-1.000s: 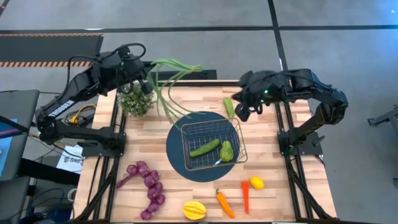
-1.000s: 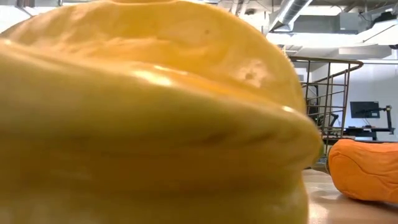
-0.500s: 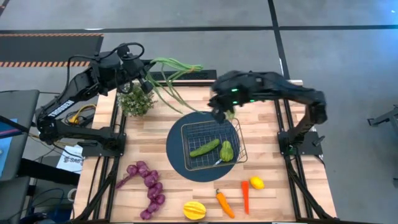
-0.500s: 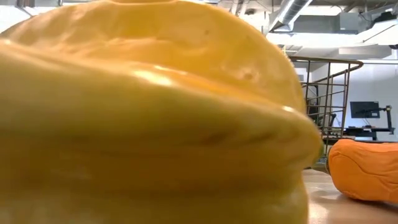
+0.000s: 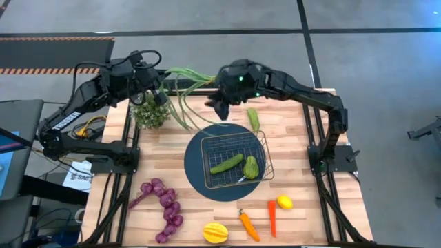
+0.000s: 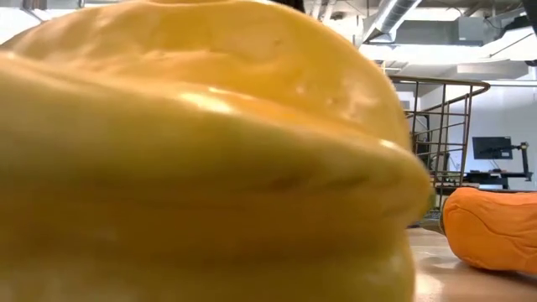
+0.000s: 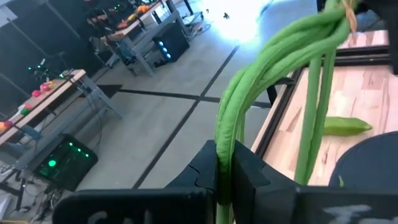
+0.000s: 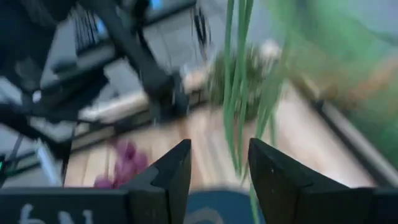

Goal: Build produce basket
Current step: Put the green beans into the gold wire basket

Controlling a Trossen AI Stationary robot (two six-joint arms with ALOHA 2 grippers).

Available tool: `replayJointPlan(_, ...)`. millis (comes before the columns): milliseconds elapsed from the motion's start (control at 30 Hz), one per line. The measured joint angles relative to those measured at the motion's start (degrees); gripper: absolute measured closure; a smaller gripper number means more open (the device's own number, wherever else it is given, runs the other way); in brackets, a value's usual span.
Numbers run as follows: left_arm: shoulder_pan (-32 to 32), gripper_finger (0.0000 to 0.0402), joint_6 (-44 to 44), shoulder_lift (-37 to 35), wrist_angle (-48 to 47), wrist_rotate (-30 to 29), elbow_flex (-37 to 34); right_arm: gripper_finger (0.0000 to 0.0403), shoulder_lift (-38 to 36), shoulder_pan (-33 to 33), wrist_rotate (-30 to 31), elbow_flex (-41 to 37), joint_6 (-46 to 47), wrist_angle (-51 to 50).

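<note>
Quick count from overhead: one wire basket (image 5: 231, 160), square with rounded corners and low copper-brown mesh sides, sat on a dark blue round mat (image 5: 195, 172) mid-table; two green pieces were inside it, a long cucumber (image 5: 227, 164) lying diagonally and a stubbier green one (image 5: 251, 167) just beside it; a third cucumber (image 5: 253, 118) lay on the wood just past the basket's far edge, long axis running toward the far side of the table. Along the near edge: one purple grape string (image 5: 164, 204), one yellow ribbed fruit (image 5: 215, 232), one orange pepper and one orange carrot side by side, one lemon (image 5: 284, 202); the yellow fruit pretty much filled the whole low view.

The green bean bundle (image 5: 185, 93) was one bunch, long thin strands; the left gripper (image 7: 225, 167) was clamped on one end at the far-left corner near the potted plant (image 5: 150, 110), and the strands fanned out over the table toward the basket. The right gripper (image 8: 219, 171) hovered over the far edge, just beside the trailing bean ends, fingers spread apart with nothing gripped between them.
</note>
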Motion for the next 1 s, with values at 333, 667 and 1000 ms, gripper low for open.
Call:
replayJointPlan(333, 0.00, 0.0401, -0.47, 0.00, 0.04, 1.64, 0.00, 0.0223, 1.22, -3.59, 3.27, 0.15, -3.12, 6.36)
replayJointPlan(667, -0.35, 0.0401, -2.56, 0.05, -1.79, 5.20, 0.02, 0.0223, 5.84, -5.48, 3.04, -0.01, -5.12, 19.57)
replayJointPlan(1000, -0.44, 0.0401, -3.38, 0.52, -3.75, 4.13, 0.04, 0.0223, 4.71, -7.50, 1.79, 0.00, -4.55, 24.65)
